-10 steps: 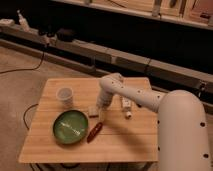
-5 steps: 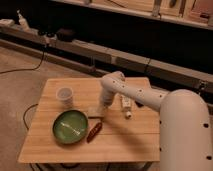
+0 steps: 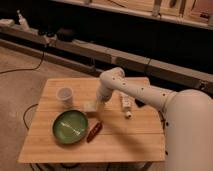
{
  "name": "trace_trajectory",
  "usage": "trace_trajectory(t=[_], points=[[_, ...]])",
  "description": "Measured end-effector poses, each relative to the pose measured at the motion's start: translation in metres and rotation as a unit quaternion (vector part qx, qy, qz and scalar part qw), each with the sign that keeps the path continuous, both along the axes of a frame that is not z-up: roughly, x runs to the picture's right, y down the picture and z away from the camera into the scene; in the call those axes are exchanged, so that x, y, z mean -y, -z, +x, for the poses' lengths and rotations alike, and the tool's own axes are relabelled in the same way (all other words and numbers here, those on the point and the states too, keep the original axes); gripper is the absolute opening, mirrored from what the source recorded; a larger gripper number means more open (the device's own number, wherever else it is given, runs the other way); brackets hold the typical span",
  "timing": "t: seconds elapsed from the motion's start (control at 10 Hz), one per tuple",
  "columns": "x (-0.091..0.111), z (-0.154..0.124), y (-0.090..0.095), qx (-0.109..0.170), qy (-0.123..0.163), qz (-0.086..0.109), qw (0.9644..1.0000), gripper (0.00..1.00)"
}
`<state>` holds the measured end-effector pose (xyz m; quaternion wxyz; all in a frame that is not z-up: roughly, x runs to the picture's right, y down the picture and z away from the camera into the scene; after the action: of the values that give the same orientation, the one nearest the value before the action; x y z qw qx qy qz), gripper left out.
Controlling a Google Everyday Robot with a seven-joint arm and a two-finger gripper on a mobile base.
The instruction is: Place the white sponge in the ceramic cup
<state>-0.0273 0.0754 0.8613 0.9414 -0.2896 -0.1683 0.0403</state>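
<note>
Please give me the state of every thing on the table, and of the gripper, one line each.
white sponge: held off the table in the gripper, outside the cup.
ceramic cup: upright, apart from the sponge.
green plate: flat on the table.
red-brown oblong item: lying beside the plate.
white bottle: lying on its side.
gripper: low over the table, holding the sponge.

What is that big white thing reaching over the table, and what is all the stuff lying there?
A robot: a white body with one arm. One camera looks down on it from above. The arm's tool is holding the sponge low over mid-table. On the wooden table: a cup, a green plate, a red-brown oblong beside the plate, and a white bottle near the arm.
</note>
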Motion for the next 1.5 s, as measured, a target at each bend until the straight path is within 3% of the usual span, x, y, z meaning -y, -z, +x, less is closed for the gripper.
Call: trace_trajectory(t=[0.2,0.4,0.7,0.9,1.1,1.3,1.5], points=[[0.04,0.01,0.026,-0.01,-0.016,0.033,0.9993,0.0],[0.074,0.002,0.044,-0.001,-0.029,0.047,0.9985,0.0],[0.111,-0.055,0.063,0.086,-0.033,0.043,0.9949,0.0],[0.122,-0.09,0.063,0.129,-0.015,0.031,0.9911,0.0],[0.118,-0.115,0.056,0.14,0.02,0.018,0.9898,0.01],[0.109,-0.139,0.046,0.14,0.058,0.007,0.9884,0.14],[0.111,-0.162,0.038,0.141,0.082,0.007,0.9866,0.37]])
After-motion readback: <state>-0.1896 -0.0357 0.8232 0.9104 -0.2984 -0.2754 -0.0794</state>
